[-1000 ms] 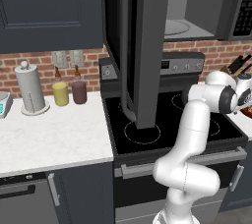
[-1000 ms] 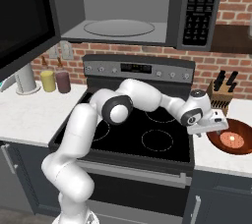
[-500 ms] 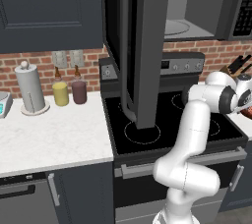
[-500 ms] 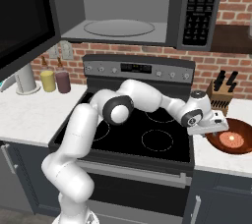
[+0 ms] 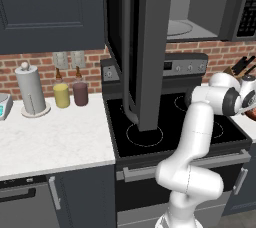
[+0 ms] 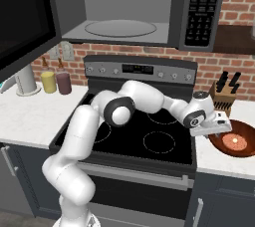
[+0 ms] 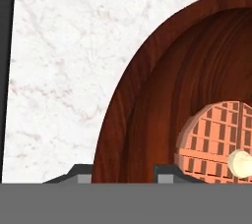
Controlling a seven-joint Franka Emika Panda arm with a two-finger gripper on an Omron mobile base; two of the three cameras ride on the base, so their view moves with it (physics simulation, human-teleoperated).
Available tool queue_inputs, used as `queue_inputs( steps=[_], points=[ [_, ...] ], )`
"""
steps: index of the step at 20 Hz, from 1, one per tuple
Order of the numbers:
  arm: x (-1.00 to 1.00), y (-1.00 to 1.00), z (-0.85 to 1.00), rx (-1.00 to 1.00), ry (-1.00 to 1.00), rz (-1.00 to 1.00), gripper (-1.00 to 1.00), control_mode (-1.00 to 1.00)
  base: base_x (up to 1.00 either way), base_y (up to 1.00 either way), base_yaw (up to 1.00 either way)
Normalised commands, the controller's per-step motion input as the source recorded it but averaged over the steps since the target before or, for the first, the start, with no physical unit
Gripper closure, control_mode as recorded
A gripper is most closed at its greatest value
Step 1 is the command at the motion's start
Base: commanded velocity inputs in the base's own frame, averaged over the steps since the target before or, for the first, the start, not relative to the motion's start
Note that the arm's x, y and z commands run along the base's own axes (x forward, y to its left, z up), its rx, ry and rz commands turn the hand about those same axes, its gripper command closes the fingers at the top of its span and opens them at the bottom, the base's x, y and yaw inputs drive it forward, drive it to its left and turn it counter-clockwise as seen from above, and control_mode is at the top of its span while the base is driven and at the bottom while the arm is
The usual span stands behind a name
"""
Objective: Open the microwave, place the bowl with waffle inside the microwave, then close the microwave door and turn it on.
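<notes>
Marble counter (image 7: 59, 70): bowl (image 6: 238, 144) rim between hand (image 6: 222, 130) fingertips.

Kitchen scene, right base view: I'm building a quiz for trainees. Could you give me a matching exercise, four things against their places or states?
Things:
1. microwave door
2. bowl
3. waffle
4. knife block

Places or states:
A. lying inside the bowl
B. swung open at upper left
C. on the counter right of the stove, rim at the gripper
D. by the brick wall, behind the bowl

Pairs: 1-B, 2-C, 3-A, 4-D

A paper towel roll (image 5: 30, 90) stands beside two bottles (image 5: 70, 92) near the stove (image 6: 144, 136).
</notes>
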Motion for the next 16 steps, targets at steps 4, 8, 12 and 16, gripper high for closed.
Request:
queue_inputs(
  steps=[4,8,12,16],
  points=[
    [-0.02,0.00,0.02,0.00,0.00,0.00,1.00,-1.00,0.00,0.00,0.00],
    [-0.35,0.17,0.26,0.00,-0.05,0.06,1.00,-1.00,0.00,0.00,0.00],
    [-0.53,0.36,0.51,-0.01,-0.16,0.21,1.00,-1.00,0.00,0.00,0.00],
    [-0.53,0.41,0.70,-0.02,-0.15,0.35,1.00,-1.00,0.00,0.00,0.00]
  ],
)
